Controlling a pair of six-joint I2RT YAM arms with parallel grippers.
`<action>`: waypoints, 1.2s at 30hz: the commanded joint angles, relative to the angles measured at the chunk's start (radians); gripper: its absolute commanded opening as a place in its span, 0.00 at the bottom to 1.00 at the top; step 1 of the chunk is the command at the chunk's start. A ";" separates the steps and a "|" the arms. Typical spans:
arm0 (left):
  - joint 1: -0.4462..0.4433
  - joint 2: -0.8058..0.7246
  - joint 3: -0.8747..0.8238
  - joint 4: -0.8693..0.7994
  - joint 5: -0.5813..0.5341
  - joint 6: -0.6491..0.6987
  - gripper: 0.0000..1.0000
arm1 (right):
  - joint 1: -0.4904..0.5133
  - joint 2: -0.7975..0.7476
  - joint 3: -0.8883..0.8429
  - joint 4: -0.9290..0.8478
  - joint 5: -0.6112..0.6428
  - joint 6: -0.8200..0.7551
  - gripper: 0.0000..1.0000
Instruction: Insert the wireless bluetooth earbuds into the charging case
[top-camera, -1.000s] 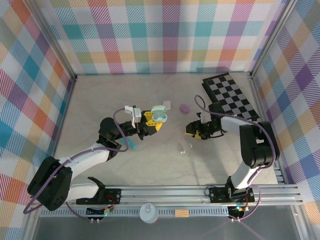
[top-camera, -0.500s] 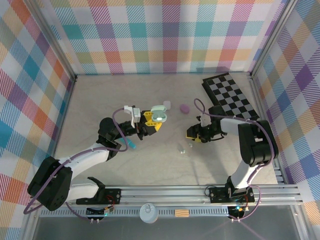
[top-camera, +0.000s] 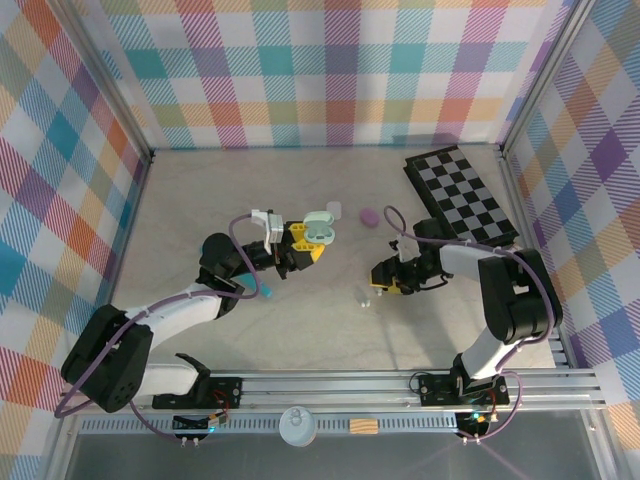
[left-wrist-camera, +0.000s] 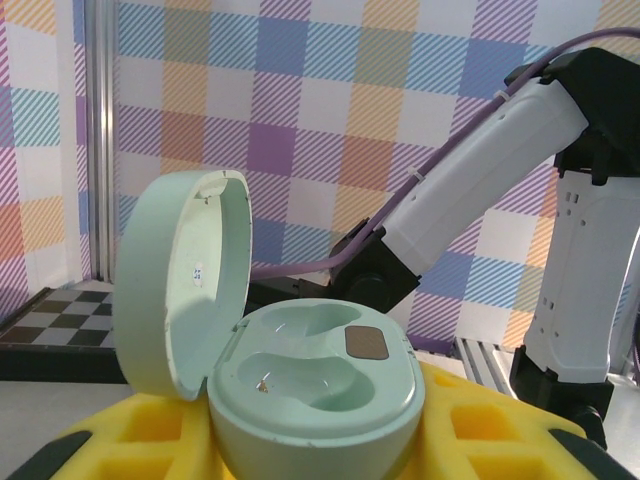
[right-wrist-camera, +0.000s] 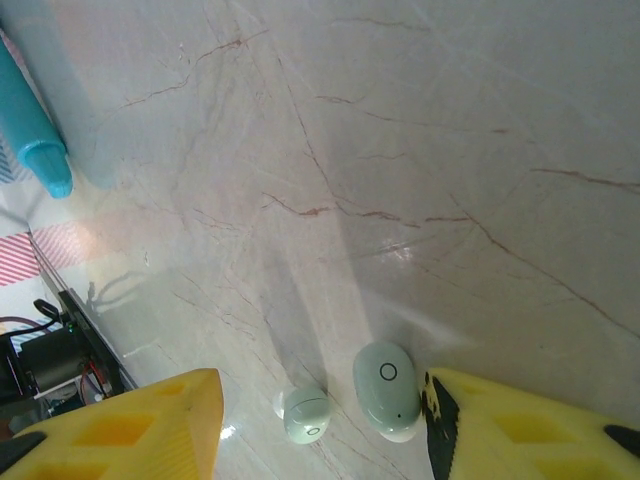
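Now, left gripper (top-camera: 300, 243): closed on the charging case (left-wrist-camera: 315, 385), its yellow fingers (left-wrist-camera: 480, 435) against the flanks of the shell, which is carried above the tabletop
Charging case: pale mint and pebble-shaped, its lid (left-wrist-camera: 180, 280) hinged open and standing upright at one side; two moulded wells face up with bare floors, a small dark grey patch beside them
Right gripper (top-camera: 385, 276): jaws partly apart and gripping nothing, lowered close to the marble tabletop (right-wrist-camera: 420, 130), to the right of the charging case and nearer the arm bases
Mint earbuds (right-wrist-camera: 386, 388): two, lying on the tabletop between the right gripper's yellow fingers (right-wrist-camera: 150, 425), right of the charging case and nearer the bases; the longer one lies just beside one finger, and whether it touches cannot be told; the rounder earbud (right-wrist-camera: 306, 414) sits next to it, apart from the other finger
Teal cylinder (top-camera: 266, 290): on the tabletop left of the charging case and nearer the bases, beside the left arm
Purple case (top-camera: 369, 216): closed, on the tabletop just right of the charging case
Pale pebble-like object (top-camera: 335, 210): on the tabletop just beyond the charging case
Checkerboard (top-camera: 462, 195): lying flat, well to the right of the charging case
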 joint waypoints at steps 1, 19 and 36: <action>0.010 -0.003 0.023 0.075 0.029 -0.018 0.31 | 0.005 -0.008 -0.010 -0.016 -0.024 0.000 0.54; 0.011 -0.019 0.024 0.056 0.029 -0.018 0.31 | 0.008 0.064 0.037 -0.048 0.053 0.001 0.39; 0.013 -0.021 0.019 0.056 0.028 -0.016 0.31 | 0.010 0.049 0.039 -0.063 0.090 0.009 0.18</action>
